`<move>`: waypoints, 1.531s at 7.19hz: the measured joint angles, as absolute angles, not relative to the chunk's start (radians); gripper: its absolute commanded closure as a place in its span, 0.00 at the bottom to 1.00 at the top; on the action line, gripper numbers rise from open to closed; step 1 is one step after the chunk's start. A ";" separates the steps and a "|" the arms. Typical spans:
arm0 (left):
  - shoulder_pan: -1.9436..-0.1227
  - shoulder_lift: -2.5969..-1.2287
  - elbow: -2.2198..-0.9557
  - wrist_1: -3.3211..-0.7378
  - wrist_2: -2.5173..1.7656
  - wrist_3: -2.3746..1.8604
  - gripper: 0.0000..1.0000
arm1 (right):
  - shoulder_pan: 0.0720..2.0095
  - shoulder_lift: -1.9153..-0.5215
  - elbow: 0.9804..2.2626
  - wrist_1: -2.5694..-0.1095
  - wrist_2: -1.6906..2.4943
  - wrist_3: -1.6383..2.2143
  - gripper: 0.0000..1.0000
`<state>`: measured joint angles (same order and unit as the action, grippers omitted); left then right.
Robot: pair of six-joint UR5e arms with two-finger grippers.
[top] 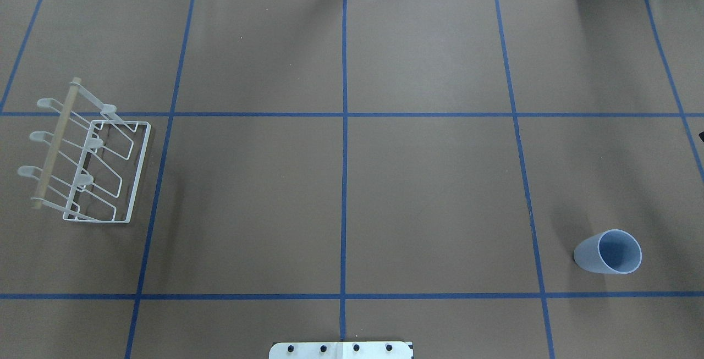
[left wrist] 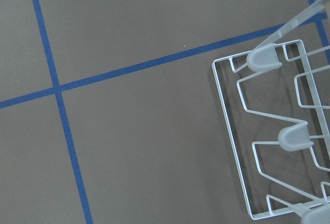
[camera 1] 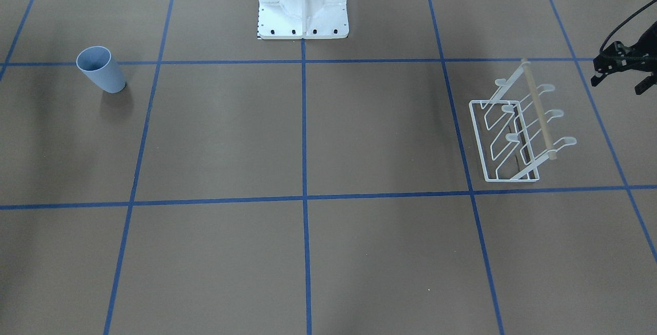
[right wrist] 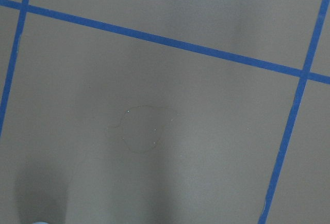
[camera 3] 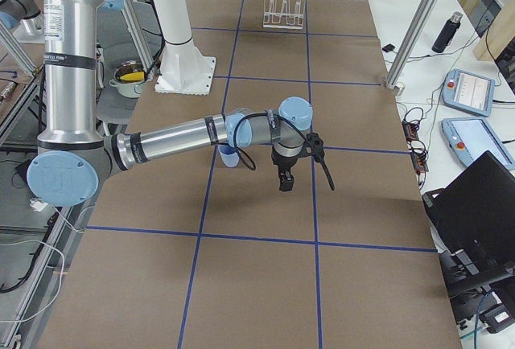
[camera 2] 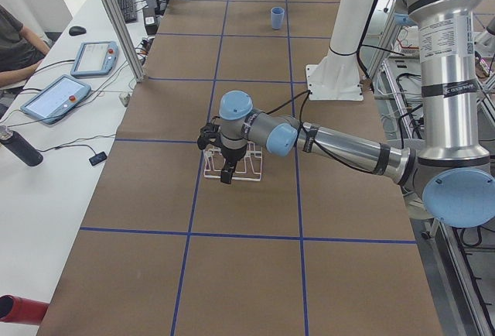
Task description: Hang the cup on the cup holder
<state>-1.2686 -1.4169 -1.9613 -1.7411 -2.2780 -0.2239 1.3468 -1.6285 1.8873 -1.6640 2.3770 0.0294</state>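
You are at the very start: nothing is held and the cup (camera 1: 101,70) has not been grasped. It stands upright, mouth up, on the table (camera 1: 308,135) at the upper left of the front-facing view and the lower right of the overhead view. The cup holder (camera 1: 521,132) sits well apart from it, at the right of the front-facing view and the left of the overhead, with every prong bare. In the view from the robot's right end, the right gripper (camera 3: 286,174) hangs above the paper just beside the cup, whose pale body peeks out behind the forearm left of centre. You can tell from that angle that its jaws are apart, and its wrist camera shows only brown paper and blue tape. The left gripper (camera 1: 619,76) hovers at the far right edge of the front-facing view, close to the rack's wooden rod (camera 1: 538,109). Its two dark tips look spread, with nothing between them. Your next move is probably to bring the right gripper over to the cup and close on its wall or rim. The tumbler is smooth and tapered, so take it low enough not to squeeze it upward. It will then have to be turned mouth down and carried across the table, or passed to the left arm, before it can drop over a rounded prong tip.
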 measured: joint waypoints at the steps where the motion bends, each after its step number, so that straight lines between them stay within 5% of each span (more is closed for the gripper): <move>1: -1.269 -1.415 -1.961 -1.741 -2.275 -0.222 0.02 | 1.347 -1.629 1.886 -1.643 2.384 0.029 0.00; 11: -1.274 -1.410 -1.986 -1.738 -2.268 -0.225 0.02 | 1.274 -1.653 1.921 -1.531 2.413 0.134 0.00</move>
<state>-1.2740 -1.4105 -1.9858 -1.7380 -2.2678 -0.2251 1.2745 -1.6530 1.9206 -1.5314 2.4131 0.1341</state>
